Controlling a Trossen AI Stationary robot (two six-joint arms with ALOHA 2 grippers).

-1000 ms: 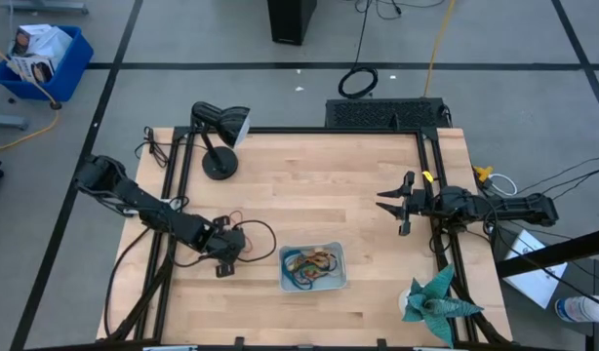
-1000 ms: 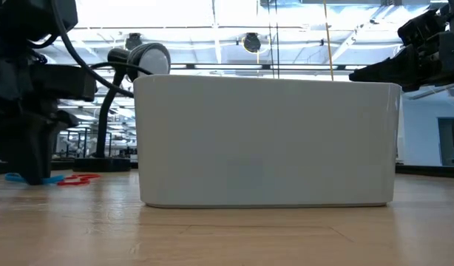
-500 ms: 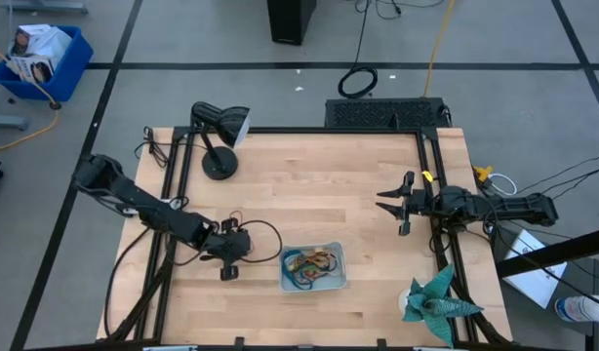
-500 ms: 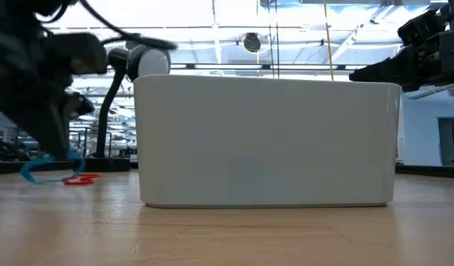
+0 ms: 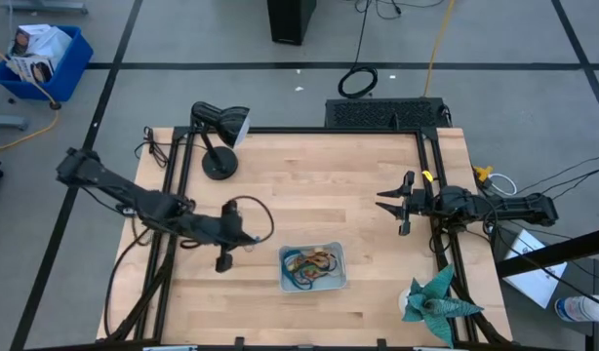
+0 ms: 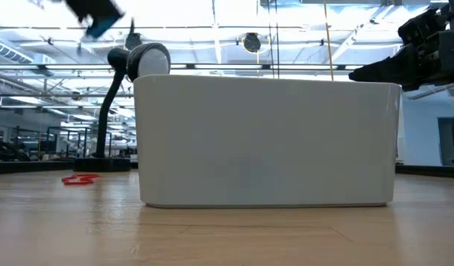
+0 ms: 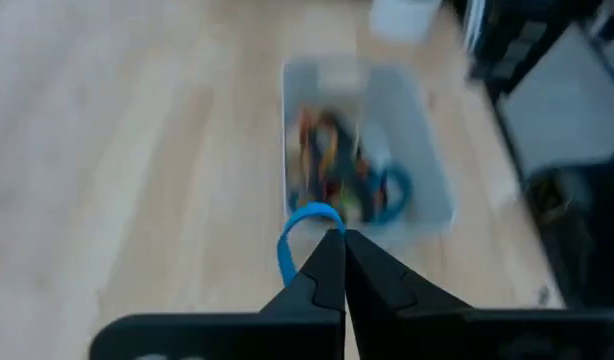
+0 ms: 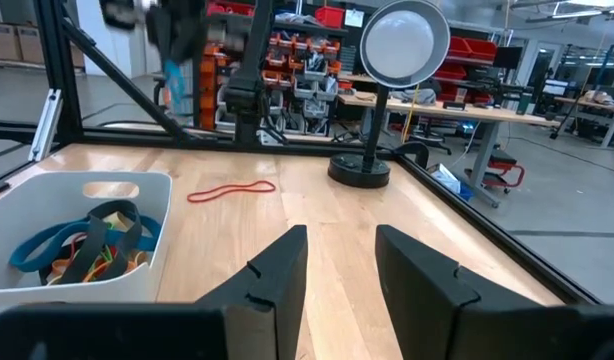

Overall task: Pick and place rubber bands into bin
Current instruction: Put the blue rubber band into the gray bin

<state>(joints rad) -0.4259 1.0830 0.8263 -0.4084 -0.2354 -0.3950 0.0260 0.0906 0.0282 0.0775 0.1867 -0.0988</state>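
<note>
My left gripper is shut on a blue rubber band, high over the table just left of the bin. The low view shows this gripper at the top left, blurred. The bin is a pale shallow tray with several coloured rubber bands lying in it. A red rubber band lies flat on the wood to the bin's left. My right gripper waits open and level at the table's right side, with nothing between its fingers. My left gripper pinches one end of the blue band's loop between its two fingertips. The fingers slant down toward the bin. The rest of the loop curls free beside the fingertips, slack and lifted clear of the table.
A black desk lamp stands at the table's far left, with black cables looped near my left arm. A teal potted plant sits at the near right corner. Bare wood lies between the bin and my right gripper.
My left gripper has risen from the tabletop to well above it and tipped up from a steep downward slant. The blue band, which lay on the wood beside the red one, has come up with it, clear of the table. The red band has stayed.
</note>
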